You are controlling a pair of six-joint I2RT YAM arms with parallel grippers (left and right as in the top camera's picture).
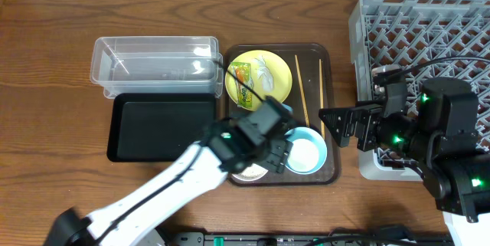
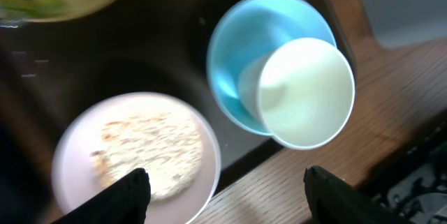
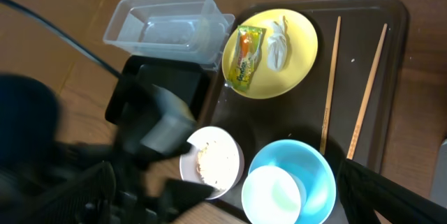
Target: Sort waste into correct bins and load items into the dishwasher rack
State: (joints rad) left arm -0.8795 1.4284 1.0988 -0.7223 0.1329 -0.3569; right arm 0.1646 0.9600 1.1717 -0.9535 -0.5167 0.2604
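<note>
Left hand (image 2: 225, 179) apart above pinkish bowl (image 2: 133, 155); right hand (image 1: 333, 123) apart beside brown tray (image 1: 309, 77) edge.

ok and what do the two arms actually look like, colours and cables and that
The left arm has white tubular links, a black cable running along it, and a bulky black wrist and jaws with a small green light. The right arm is black and blocky with a white link, several green lights and thin black cables looping off it.
</note>
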